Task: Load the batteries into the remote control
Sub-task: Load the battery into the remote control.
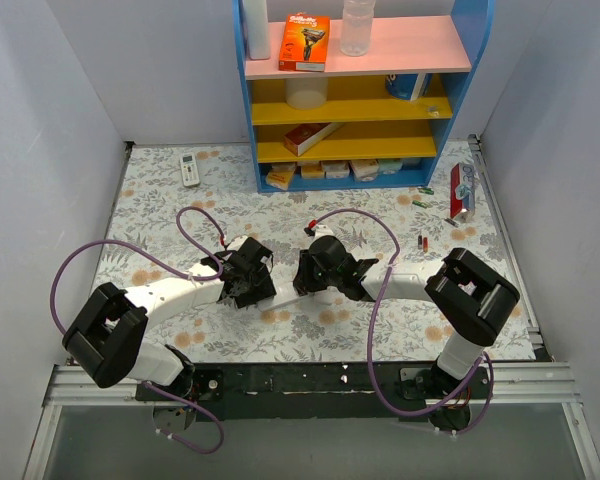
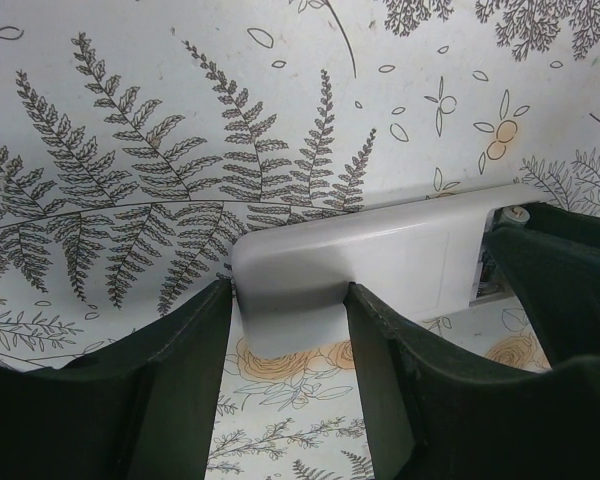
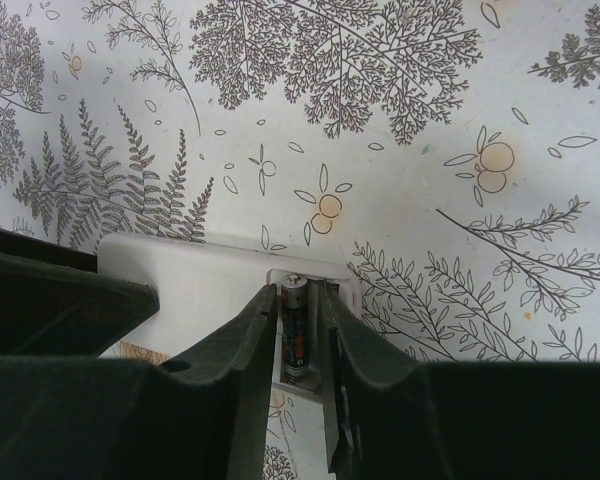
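White plastic shows between both claws. The remote control (image 2: 380, 250) lies on the fern-printed table cover (image 2: 130, 120), near the middle of the table and just ahead of the arms. The left gripper (image 2: 288, 292) is clenched on its rounded end, with a dark finger (image 2: 185, 340) against it on either side. Toward the other end the back stands open. There the right gripper (image 3: 298, 295) is open a little around a battery (image 3: 295, 345) that sits down in the compartment, its metal cap pointing away from the wrist. The battery's jacket looks dark with a touch of red, though the shadow between the fingers makes the colour hard to judge. From above, the two wrists meet nose to nose and hide nearly all of the remote. Two small red cells (image 1: 421, 241) lie on the cover to the right, well apart from the grippers. A smaller white remote with buttons (image 1: 189, 169) rests at the far left, beside the blue shelf unit (image 1: 480, 60).
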{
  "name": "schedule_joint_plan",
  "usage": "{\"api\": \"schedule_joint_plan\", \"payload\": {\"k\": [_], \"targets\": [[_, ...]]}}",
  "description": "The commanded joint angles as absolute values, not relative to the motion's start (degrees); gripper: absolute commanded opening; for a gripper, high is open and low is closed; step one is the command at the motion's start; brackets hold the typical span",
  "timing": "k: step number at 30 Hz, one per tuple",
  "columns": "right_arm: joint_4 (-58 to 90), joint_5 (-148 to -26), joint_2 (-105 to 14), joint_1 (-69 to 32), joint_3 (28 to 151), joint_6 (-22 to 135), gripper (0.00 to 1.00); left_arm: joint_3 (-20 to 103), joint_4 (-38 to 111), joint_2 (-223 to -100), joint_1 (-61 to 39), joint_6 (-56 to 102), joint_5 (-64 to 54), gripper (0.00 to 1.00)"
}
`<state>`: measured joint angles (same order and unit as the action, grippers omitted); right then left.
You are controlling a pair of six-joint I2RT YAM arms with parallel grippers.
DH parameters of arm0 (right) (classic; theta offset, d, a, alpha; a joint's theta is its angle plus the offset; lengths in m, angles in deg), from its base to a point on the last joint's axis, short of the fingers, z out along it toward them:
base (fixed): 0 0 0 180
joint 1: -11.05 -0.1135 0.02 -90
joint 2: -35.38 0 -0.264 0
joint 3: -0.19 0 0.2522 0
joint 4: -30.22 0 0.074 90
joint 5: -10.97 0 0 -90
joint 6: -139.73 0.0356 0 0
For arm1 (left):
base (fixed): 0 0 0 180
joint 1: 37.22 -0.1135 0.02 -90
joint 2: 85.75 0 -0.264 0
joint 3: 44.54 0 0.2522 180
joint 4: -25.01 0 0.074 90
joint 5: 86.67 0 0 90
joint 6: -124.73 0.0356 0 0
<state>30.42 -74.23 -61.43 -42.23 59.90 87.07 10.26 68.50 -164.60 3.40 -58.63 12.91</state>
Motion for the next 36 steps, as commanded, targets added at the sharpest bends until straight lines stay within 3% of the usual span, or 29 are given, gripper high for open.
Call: {"api": "schedule_joint_plan", "payload": {"k": [1, 27, 34, 36], "targets": [[30.70, -72.88, -61.04, -42.57, 59.56, 87.43, 0.32, 11.85, 68.74, -164.85, 3.30, -57.90, 13.00, 0.49], [25.69, -67.61, -55.24, -43.53, 62.46, 83.22, 0.40, 12.02, 68.83, -165.12, 3.21, -57.90, 13.43, 0.49], [24.81, -71.63, -50.59, -43.27, 64.75, 62.08, 0.41, 11.85, 69.09, -164.85, 3.21, -57.81, 13.44, 0.49], [25.42, -73.92, -49.18, -42.75, 64.23, 56.70, 0.45, 11.93, 69.00, -164.76, 3.21, -57.73, 13.44, 0.49]]}}
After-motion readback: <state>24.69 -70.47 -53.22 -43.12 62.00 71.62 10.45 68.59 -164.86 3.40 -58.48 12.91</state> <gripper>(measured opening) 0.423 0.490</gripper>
